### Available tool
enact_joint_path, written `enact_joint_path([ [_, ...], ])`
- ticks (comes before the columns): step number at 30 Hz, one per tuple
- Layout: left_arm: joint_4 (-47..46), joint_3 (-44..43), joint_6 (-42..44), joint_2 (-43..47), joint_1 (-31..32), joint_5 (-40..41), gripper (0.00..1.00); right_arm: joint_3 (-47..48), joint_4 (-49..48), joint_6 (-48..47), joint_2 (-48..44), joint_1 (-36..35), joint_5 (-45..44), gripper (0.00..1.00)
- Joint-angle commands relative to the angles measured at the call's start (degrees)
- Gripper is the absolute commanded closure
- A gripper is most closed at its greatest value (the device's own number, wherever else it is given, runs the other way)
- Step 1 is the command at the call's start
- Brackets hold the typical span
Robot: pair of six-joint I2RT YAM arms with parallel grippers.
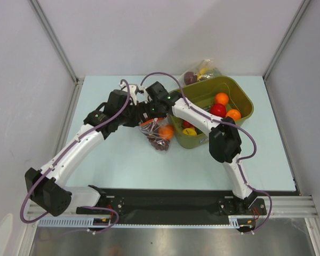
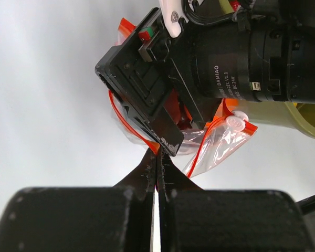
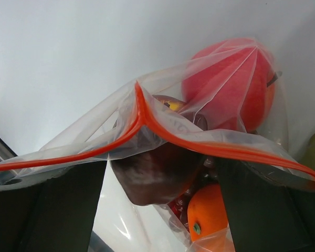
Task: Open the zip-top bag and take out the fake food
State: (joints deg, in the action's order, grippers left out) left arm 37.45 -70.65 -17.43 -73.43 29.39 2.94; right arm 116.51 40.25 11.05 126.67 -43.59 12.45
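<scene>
One edge of the zip-top bag [image 2: 215, 143] is being pinched by the shut left jaws; right jaws are being held open.

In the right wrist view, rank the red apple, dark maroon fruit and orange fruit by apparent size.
1. red apple and dark maroon fruit: about alike; their nearness to the camera differs, so unranked.
2. orange fruit: smallest, though partly hidden.
</scene>
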Motion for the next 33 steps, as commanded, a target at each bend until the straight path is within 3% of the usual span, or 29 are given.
enact_joint_path([
  [1, -0.9, 0.7, 1.4, 2.9, -0.8, -2.0, 1.00, 1.6, 1.4, -1.6, 1.7, -0.7, -3.4, 0.13],
  [7, -1.0, 1.3, 1.6, 3.7, -1.6, -2.3, 1.00, 0.6, 1.7, -2.0, 2.8, -1.3, -5.2, 0.16],
  [8, -1.0, 1.5, 1.7, 3.8, -1.9, -2.4, 1.00, 0.7, 1.8, -2.0, 3.0, -1.6, -5.6, 0.20],
  [9, -1.0, 1.7, 1.8, 4.0, -2.1, -2.4, 1.00, 1.0, 2.0, -2.0, 2.9, -1.7, -5.9, 0.32],
  [12, -1.0, 2.5, 2.1, 4.4, -2.6, -2.5, 1.00, 2.5, 2.7, -2.0, 2.4, -1.8, -6.4, 0.48],
  [15, -0.8, 3.5, 2.2, 4.4, -3.7, -2.5, 1.00, 4.1, 4.0, -2.3, 1.6, -1.8, -5.9, 0.54],
  [21, -1.7, 5.1, 2.0, 4.2, -6.9, -2.5, 1.00, 9.7, 8.8, -2.7, -2.0, -1.5, -5.2, 0.54],
  [33, -3.2, 5.5, 2.6, 0.9, -9.0, -5.0, 1.00, 11.7, 12.7, 2.2, -5.3, 2.8, 8.2, 0.52],
])
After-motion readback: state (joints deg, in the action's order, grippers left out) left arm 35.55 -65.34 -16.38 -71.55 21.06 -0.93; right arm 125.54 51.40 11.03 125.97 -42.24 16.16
